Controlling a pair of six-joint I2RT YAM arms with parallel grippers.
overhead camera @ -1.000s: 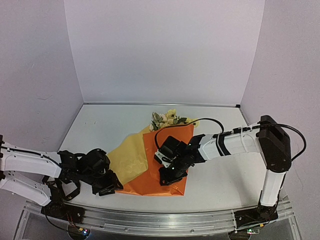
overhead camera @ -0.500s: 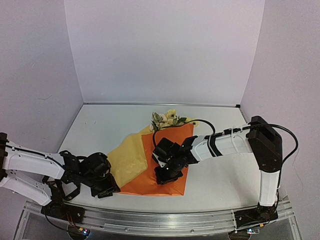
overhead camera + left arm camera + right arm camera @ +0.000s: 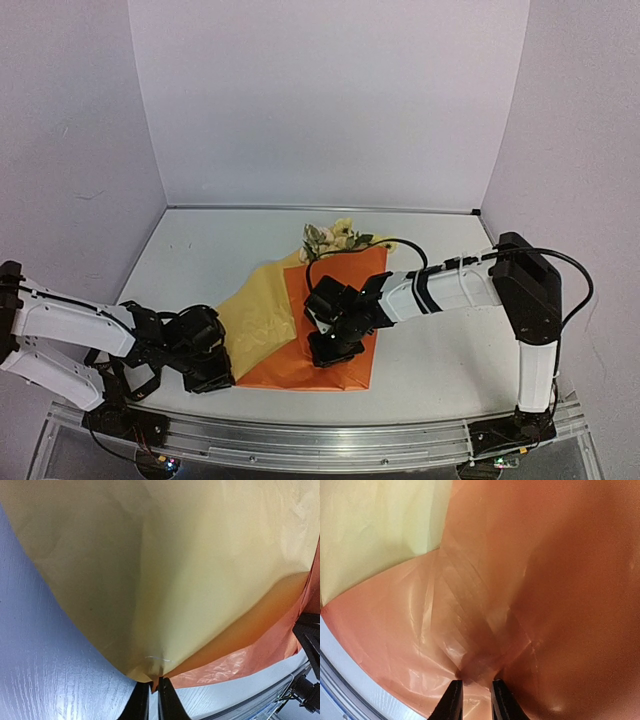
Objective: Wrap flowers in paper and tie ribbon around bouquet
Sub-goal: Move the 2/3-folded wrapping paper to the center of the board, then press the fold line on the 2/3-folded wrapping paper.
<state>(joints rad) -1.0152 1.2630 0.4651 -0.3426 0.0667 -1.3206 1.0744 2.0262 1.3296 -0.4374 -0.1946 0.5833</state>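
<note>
paper (image 3: 355, 268): one sheet, one side orange, one yellow
flowers (image 3: 330, 237): one bunch, 12 o'clock
left gripper (image 3: 151, 686): clenched on paper corner
right gripper (image 3: 474, 686): cannot tell

A pale grey table (image 3: 200, 260) with a faint wood grain carried a loosely folded orange paper (image 3: 372, 270) (pale yellow on its upturned left side) near its middle. Yellow flowers (image 3: 335, 238) apparently rested on the tabletop at the paper's far end.
</note>
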